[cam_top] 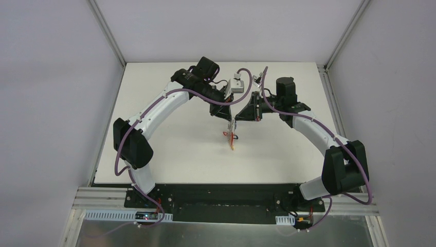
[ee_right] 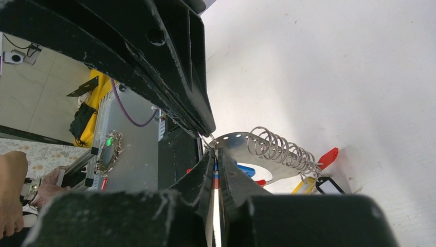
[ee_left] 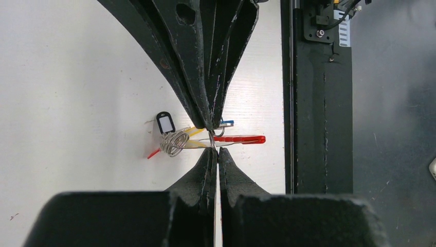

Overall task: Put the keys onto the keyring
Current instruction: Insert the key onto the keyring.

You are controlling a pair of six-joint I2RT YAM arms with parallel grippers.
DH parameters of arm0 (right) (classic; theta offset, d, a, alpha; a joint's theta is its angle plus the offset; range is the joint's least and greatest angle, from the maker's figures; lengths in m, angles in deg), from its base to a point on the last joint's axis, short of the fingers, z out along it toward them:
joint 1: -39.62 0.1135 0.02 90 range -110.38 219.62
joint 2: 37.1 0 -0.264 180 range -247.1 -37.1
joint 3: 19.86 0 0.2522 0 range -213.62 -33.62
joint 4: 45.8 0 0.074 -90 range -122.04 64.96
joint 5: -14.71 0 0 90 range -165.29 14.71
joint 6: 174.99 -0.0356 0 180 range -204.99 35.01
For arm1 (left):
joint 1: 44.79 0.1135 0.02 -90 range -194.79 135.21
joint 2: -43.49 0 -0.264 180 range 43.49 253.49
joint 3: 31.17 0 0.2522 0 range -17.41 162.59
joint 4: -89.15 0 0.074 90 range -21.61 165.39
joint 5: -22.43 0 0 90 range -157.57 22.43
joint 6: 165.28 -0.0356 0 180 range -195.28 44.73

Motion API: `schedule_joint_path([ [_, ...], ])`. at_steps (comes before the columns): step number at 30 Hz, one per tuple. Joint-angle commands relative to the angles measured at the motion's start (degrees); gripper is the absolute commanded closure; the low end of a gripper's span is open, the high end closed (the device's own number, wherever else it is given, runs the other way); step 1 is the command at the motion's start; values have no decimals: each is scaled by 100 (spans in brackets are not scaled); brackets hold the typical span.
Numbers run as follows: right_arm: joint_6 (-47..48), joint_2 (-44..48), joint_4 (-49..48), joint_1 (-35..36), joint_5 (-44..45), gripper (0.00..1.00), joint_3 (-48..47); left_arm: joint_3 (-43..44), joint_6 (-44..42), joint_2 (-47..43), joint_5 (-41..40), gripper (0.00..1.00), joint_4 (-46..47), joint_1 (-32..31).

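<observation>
Currently both hands meet tip to tip over mid-tabletop. Left hand (ee_left: 215,157): fingers together, pinched on a thin wire at the edge of the keyring (ee_right: 236,141), looks like one of its clips. Right hand (ee_right: 215,154): fingers together too, clamped on the end of the grey half. The keyring hangs between them, off the tabletop (cam_top: 175,154), with its red half (ee_left: 241,139) edge-on in the left wrist view.

The keys (ee_left: 177,141) sit bunched as a coil of split rings (ee_right: 277,146) on the grey half. Hanging off them: black tag (ee_left: 165,123), red tag (ee_right: 328,156), blue tag (ee_right: 247,170), yellow tag (ee_right: 298,186).

My read: threading step, most keys look on, possibly one ring going over the end. The next move needs one hand to steady the loop while the other slides the ring past the opening. Small motion, no twist.

Can't resolve the key blades, whether the clip is open, or exactly what the left tips grip. Top view shows the bundle only as a small blur under the tips.
</observation>
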Motion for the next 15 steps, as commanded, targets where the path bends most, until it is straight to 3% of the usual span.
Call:
schedule_joint_path([
  [1,140,20,-169,15,-196,92,-41,68,72,-301,514,100,103,-5],
  [7,217,110,-135,4,-295,80,-42,71,220,-292,683,100,202,45],
  [15,365,447,-90,-303,-664,75,-64,44,520,-318,965,100,378,127],
])
